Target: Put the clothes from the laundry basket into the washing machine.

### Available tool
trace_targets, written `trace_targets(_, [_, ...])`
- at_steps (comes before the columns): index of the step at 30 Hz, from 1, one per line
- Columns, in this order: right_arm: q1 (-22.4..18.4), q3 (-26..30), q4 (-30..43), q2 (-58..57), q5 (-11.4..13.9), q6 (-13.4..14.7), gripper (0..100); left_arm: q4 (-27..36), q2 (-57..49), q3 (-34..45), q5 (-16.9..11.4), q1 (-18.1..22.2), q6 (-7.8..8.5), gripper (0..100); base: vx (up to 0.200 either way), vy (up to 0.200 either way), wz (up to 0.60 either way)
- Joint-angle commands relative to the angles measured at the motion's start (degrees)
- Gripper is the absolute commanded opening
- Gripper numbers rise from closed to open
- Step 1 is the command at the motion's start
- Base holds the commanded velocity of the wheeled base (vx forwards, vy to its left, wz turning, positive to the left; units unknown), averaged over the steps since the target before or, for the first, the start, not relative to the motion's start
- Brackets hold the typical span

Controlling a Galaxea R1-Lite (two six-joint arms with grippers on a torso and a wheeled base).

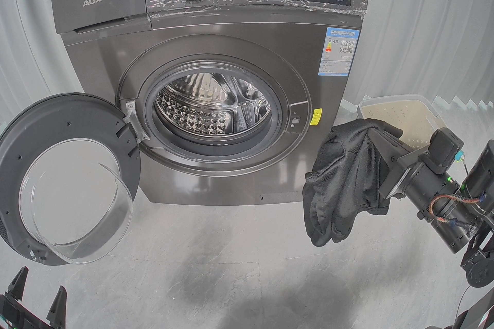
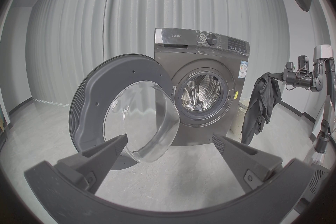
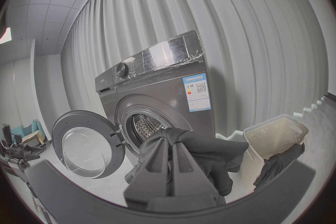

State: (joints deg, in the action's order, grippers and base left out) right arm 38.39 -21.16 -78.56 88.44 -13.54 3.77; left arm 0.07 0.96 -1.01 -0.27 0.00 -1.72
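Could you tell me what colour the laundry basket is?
Cream basket, best in the right wrist view.

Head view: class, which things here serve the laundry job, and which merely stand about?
Job: washing machine, its open door, laundry basket, black garment, right claw shut on it.
Bystanders: curtain, floor, left claw, open, holding nothing.

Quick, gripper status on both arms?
Left gripper: open, empty.
Right gripper: closed, holding the black garment.
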Motion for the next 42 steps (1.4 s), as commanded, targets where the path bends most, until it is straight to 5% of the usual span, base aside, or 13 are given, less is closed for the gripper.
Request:
trace_targets(1, [0.11, 0.16, -0.02, 0.15, 0.01, 0.01, 0, 0.01, -0.88, 0.84, 0.0, 0.0, -0.04, 100, 0.0, 0.2, 0.0])
trace_targets(29, [3.54, -1.07, 0.69, 0.94, 0.54, 1.15, 0, 0.01, -0.88, 0.92, 0.44, 0.0, 0.75, 100, -0.021, 0.036, 0.0])
trace_targets(42, [6.96, -7.67, -0.02, 9.38, -0.34, 4.23, 0, -0.07, -0.96, 1.01, 0.18, 0.09, 1.37, 100, 0.0, 0.0, 0.0])
